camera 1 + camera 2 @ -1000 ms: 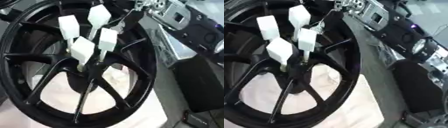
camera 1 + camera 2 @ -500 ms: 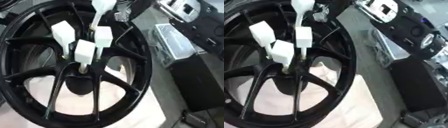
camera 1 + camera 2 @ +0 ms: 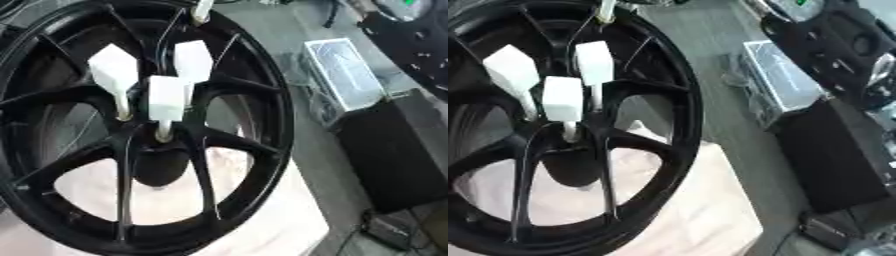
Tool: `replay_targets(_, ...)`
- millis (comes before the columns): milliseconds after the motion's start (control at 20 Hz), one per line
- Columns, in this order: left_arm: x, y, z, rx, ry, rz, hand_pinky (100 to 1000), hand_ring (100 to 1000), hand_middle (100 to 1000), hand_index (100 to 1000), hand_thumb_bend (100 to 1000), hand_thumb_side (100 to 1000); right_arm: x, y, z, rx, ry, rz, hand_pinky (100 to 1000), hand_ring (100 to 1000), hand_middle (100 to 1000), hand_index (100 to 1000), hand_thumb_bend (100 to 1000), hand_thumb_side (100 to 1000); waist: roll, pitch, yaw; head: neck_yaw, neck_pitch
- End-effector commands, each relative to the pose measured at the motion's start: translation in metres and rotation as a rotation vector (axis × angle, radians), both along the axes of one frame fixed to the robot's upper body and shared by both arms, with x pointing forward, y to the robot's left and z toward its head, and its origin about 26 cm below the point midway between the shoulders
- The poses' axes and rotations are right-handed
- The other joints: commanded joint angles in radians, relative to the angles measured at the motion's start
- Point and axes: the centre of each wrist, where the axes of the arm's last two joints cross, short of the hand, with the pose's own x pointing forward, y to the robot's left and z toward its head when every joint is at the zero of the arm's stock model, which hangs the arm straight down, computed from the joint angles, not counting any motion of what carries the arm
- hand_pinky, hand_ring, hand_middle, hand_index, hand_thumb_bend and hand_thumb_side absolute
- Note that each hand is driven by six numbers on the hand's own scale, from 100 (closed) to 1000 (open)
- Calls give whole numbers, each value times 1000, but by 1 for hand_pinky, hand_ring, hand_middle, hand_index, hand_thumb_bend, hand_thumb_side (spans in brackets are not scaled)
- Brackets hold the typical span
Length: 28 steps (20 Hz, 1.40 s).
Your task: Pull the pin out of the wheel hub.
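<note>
One black wheel (image 3: 254,100). Three white-headed pins standing in its hub (image 3: 115,75) (image 3: 166,98) (image 3: 193,60); a fourth at the top rim (image 3: 200,10). One clear box (image 3: 347,73). One black case (image 3: 398,150).

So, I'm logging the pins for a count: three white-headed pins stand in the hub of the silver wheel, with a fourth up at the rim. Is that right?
Not quite: the wheel is black, not silver, as the left eye view shows. The rest holds: three white-headed pins stand in the hub, and a fourth shows at the top of the rim. Neither hand is in view.
</note>
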Motion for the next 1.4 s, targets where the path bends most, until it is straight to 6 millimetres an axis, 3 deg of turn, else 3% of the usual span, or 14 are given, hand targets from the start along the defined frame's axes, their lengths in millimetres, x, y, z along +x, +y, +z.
replay_targets(50,-2,8,5,21,-20,29,712,892,840,728,158,978,-13,-13,18,52,-67,-50,984,652,314,481,100,100,6,-27,-15,34,2)
replay_targets(300,-4,11,4,19,-21,51,713,893,840,728,158,972,-34,-44,-15,181,-91,-186,985,650,314,480,100,100,13,-32,-58,80,-3)
replay_targets(550,-5,11,3,17,-20,58,713,893,840,728,161,973,-76,-49,-66,263,-139,-328,974,649,318,483,100,100,20,-35,-94,113,-5)
replay_targets(850,-5,8,2,2,-19,51,713,893,841,728,163,970,-130,-63,-137,138,-225,-558,941,671,378,539,100,100,39,-38,-119,154,-15)
replay_targets(1000,-5,6,1,-11,-21,53,713,894,841,728,160,962,-145,-60,-167,72,-266,-639,942,708,473,631,100,100,57,-43,-133,180,-19)
replay_targets(1200,-5,4,4,-18,-34,46,713,895,842,728,157,951,-151,-49,-195,-14,-284,-713,979,799,701,825,100,100,77,-46,-147,213,-21)
replay_targets(1300,-5,2,5,-21,-38,42,713,895,842,728,156,950,-152,-43,-204,-73,-269,-721,1000,857,814,925,194,100,83,-46,-149,232,-24)
replay_targets(1400,-5,1,5,-24,-40,38,713,895,843,728,156,949,-152,-38,-213,-130,-245,-727,1000,870,845,952,268,100,89,-46,-149,247,-28)
